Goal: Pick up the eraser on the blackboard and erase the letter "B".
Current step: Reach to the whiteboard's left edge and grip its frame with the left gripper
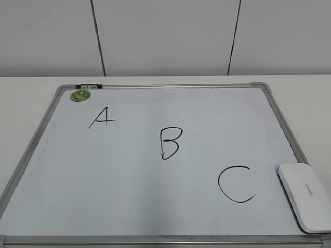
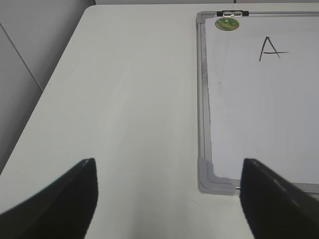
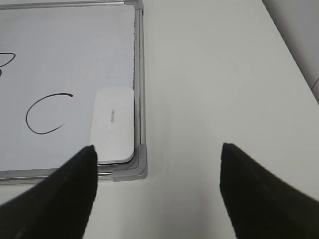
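Note:
The blackboard (image 1: pixel 129 196) is a white board with a silver frame, lying flat on the table. The black letter "B" (image 1: pixel 170 143) is at its middle, between "A" (image 1: pixel 101 118) and "C" (image 1: pixel 235 184). The white eraser (image 1: pixel 305 196) lies at the board's near right corner; it also shows in the right wrist view (image 3: pixel 113 124), beside "C" (image 3: pixel 45 113). My left gripper (image 2: pixel 168 167) is open and empty over the table, left of the board's near left corner. My right gripper (image 3: pixel 157 152) is open and empty, just in front and to the right of the eraser's corner. Neither gripper shows in the exterior view.
A small round green magnet (image 1: pixel 80 95) sits at the board's far left corner, also in the left wrist view (image 2: pixel 227 23). The white table (image 2: pixel 129 99) extends left of the board and also right of it (image 3: pixel 214 74). A panelled wall stands behind.

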`<action>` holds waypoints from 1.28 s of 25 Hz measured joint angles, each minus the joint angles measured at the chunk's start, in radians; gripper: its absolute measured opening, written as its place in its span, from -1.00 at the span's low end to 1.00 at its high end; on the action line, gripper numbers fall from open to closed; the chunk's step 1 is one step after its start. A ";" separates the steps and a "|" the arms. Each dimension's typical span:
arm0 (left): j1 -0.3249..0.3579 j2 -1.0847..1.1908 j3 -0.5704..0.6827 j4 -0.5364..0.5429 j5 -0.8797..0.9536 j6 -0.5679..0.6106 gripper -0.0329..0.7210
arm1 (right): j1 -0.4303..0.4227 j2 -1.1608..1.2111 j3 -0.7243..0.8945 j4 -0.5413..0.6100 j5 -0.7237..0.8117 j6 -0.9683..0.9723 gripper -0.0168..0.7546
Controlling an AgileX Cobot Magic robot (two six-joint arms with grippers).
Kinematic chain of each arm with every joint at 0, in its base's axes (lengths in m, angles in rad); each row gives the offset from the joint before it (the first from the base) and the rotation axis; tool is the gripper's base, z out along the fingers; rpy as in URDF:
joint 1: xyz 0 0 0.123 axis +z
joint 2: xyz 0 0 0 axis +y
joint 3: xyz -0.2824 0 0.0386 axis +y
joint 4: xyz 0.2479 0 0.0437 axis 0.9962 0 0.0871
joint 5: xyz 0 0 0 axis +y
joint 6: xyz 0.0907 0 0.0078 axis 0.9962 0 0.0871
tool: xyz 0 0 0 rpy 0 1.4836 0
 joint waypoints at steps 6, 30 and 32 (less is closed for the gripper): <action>0.000 0.000 0.000 0.000 0.000 0.000 0.83 | 0.000 0.000 0.000 0.000 0.000 0.000 0.56; 0.000 0.000 0.000 -0.002 0.000 0.000 0.80 | 0.000 0.000 0.000 0.000 0.000 0.000 0.56; 0.000 0.003 -0.015 -0.006 0.000 0.000 0.79 | 0.000 0.000 0.000 0.000 0.000 0.000 0.56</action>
